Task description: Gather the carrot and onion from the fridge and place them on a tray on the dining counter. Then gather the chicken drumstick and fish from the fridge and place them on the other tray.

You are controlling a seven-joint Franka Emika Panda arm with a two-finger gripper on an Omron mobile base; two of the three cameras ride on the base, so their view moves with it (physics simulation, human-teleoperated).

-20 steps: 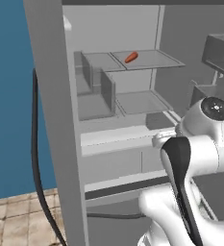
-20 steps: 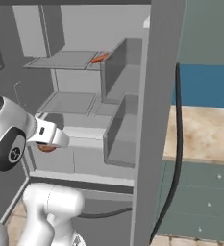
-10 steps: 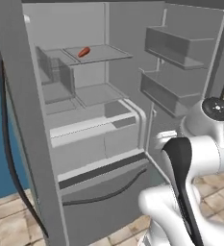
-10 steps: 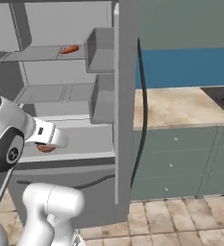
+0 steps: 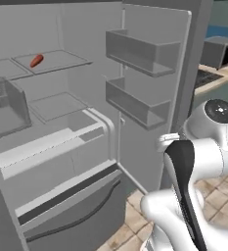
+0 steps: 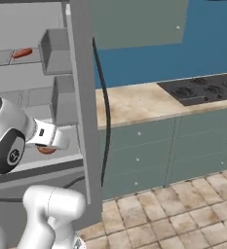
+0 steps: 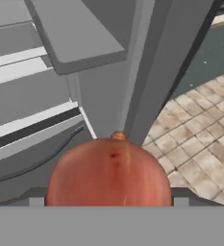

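Tool (image 7: 108, 204) holds the onion (image 7: 108, 170), jaws spread wide around it; the onion sits big and close in the hand view, stem nub up, and in the right base view it peeks out reddish under the white wrist. What has changed over the last second: the base has swung, so both base views have slid from facing into the fridge (image 5: 61, 147) toward the open fridge door (image 5: 149, 73) and the kitchen beyond. Things themselves have not moved, the camera has. Judgement: onion pick is done, robot is turning away to carry it to the dining surface; no tray is visible yet.

Containers: the carrot (image 5: 36, 61) lies alone on the upper glass shelf (image 5: 61, 59), well apart from the tool, not yet collected. Two door bins (image 5: 140, 51) look empty. Lower shelves and the drawer look bare from here; drumstick and fish I cannot spot. Stove surface (image 6: 149, 102) to the right carries a cooktop (image 6: 202, 87).
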